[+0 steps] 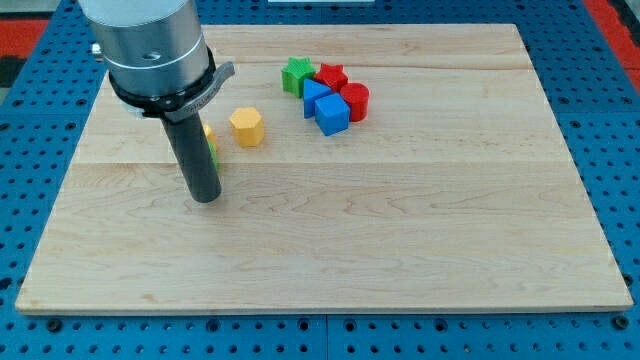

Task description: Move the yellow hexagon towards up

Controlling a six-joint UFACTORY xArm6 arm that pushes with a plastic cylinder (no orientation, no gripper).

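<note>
The yellow hexagon (pixel 246 126) is a small, chunky six-sided block with a pale top face, standing flat on the wooden board (pixel 400 230) in its upper left part. My tip (pixel 205 197) rests on the board to the view's lower left of it, apart from it. The rod stands nearly upright under the grey arm housing (pixel 150 45); there is no hand to open or close. Behind the rod, slivers of yellow and green block (pixel 211 143) show, shapes unclear.

Right of the hexagon sits a cluster: a green star (pixel 296 75), a red star (pixel 331 76), a red cylinder (pixel 355 100), a blue triangle and a blue cube (pixel 331 113).
</note>
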